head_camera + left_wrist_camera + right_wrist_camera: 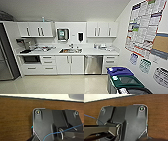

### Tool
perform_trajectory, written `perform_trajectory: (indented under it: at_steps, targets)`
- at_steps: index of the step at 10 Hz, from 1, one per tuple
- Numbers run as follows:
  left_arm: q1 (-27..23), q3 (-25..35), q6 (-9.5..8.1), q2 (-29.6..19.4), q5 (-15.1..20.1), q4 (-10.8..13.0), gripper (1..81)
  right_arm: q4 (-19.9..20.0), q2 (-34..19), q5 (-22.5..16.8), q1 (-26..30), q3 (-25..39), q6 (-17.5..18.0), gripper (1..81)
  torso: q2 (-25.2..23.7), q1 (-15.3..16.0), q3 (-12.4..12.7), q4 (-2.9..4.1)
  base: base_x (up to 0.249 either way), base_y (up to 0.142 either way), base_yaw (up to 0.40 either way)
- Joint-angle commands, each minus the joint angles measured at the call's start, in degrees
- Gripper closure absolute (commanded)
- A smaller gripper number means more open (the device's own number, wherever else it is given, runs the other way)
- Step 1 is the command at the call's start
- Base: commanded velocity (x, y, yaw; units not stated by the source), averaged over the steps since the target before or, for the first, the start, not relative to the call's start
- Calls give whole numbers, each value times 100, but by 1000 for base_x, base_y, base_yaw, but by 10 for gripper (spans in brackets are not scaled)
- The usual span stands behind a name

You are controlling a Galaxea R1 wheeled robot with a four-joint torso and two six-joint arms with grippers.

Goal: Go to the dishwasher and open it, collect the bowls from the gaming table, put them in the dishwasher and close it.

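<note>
The dishwasher (93,64), a stainless-steel front with its door shut, sits under the white counter (67,52) to the right of the sink (70,50), across the room from me. The bowls and the gaming table are out of view. In both wrist views the robot's own dark plate lies over a brown wood-grain surface (15,119) (157,116).
White cabinets run above and below the counter. A tall steel fridge (5,60) stands at the far left. Recycling bins with blue (120,71) and green (127,81) lids stand against the right wall under posters (145,27). Pale floor (60,83) stretches toward the counter.
</note>
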Motion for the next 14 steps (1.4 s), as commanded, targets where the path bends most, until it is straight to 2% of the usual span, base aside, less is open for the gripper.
perform_trajectory:
  at_steps: [1, 7, 14]
  targets:
    - [-324, 16, 17, -122, 285, -40, 10, 18, -155, -312, 317, 32, 0, 10, 0, 0, 0, 0, 172, 0, 0]
    - [-316, 16, 18, -86, 276, -31, 10, 18, -146, -312, 317, 24, 0, 10, -2, -9, 0, 0, 193, 0, 0]
    - [-324, 16, 18, -69, 276, -31, 10, 18, -146, -312, 326, 24, 0, 10, 0, -9, -2, 0, 102, 0, 0]
